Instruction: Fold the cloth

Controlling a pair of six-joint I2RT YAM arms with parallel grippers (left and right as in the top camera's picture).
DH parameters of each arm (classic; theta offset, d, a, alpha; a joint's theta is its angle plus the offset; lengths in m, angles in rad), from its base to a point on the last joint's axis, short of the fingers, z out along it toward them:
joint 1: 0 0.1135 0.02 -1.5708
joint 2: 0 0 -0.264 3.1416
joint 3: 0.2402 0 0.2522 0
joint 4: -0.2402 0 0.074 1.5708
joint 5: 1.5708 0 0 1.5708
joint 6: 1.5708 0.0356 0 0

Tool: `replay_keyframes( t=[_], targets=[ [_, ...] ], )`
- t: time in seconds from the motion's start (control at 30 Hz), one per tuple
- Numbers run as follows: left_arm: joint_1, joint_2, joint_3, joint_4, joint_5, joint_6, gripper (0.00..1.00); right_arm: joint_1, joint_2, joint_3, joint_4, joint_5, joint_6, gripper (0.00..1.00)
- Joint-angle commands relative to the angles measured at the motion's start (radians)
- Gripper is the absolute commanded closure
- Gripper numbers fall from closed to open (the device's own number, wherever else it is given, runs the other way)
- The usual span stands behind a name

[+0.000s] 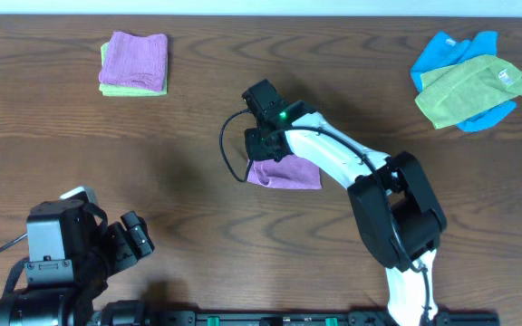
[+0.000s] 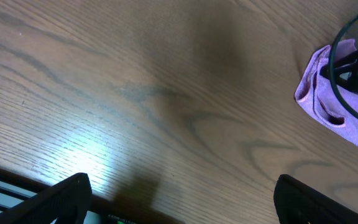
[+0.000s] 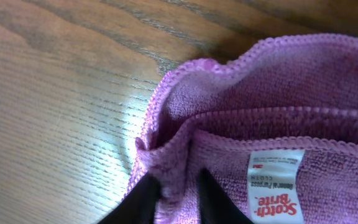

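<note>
My right gripper (image 3: 180,202) is closing on an edge of the cloth (image 1: 290,174), which lies under it on the desk (image 1: 152,136), already folded small. Probably only a last tidy and release remain.

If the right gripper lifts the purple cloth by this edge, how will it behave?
Probably floppy: the cloth lies in soft curved layers, so the free part would likely sag. It looks thin, so probably light. Pushed on the table, its fuzzy pile might bunch.
</note>
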Motion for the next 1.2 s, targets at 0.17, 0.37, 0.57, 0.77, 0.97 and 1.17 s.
replay_keyframes(
  t=[0.17, 0.37, 0.57, 0.77, 0.97, 1.17],
  targets=[
    [0.002, -0.001, -0.008, 0.000, -0.021, 0.000, 0.05, 0.003, 0.012, 0.001, 0.033, 0.014, 0.000, 0.97],
    [0.002, -0.001, -0.008, 0.000, -0.021, 0.000, 0.05, 0.003, 0.012, 0.001, 0.047, 0.014, 0.000, 0.99],
    [0.002, -0.001, -0.008, 0.000, -0.021, 0.000, 0.05, 0.003, 0.008, 0.007, 0.039, 0.014, 0.000, 0.98],
    [0.002, -0.001, -0.008, 0.000, -0.021, 0.000, 0.05, 0.002, -0.023, 0.034, 0.028, 0.019, 0.001, 0.98],
    [0.002, -0.001, -0.008, 0.000, -0.021, 0.000, 0.05, 0.001, -0.047, 0.047, 0.021, 0.074, 0.001, 0.98],
    [0.002, -0.001, -0.008, 0.000, -0.020, 0.000, 0.05, 0.000, -0.055, 0.047, 0.003, 0.157, 0.046, 0.99]
  ],
)
